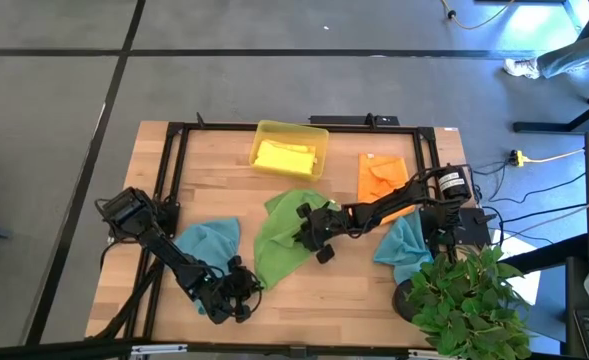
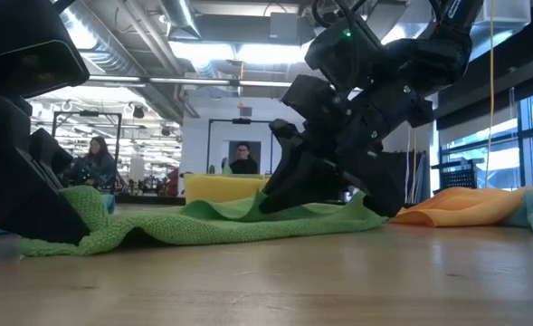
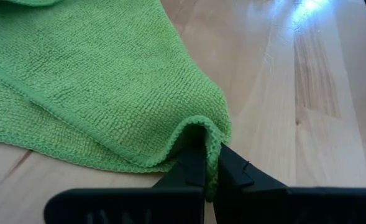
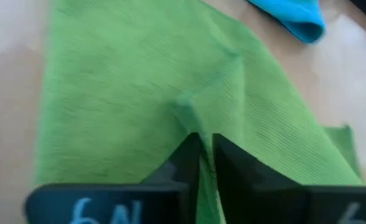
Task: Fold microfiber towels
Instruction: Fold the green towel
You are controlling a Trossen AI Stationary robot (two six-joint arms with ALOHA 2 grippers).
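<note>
Pinching green towel (image 1: 279, 240): left pincer (image 3: 211, 163), right pincer (image 4: 206, 147).

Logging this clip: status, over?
Left gripper shut on green microfiber towel corner. Right gripper pinching its middle. Nothing in the way.

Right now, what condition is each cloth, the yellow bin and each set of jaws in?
green towel: spread on the table, rumpled, pinched at two places
left gripper: jaws shut on the green towel's edge
right gripper: jaws shut on a raised pinch of the green towel
orange towel: lying loosely, partly under the right arm
yellow towel: inside the tray
tray: upright on the table
teal towels: two, both crumpled, unfolded
</note>
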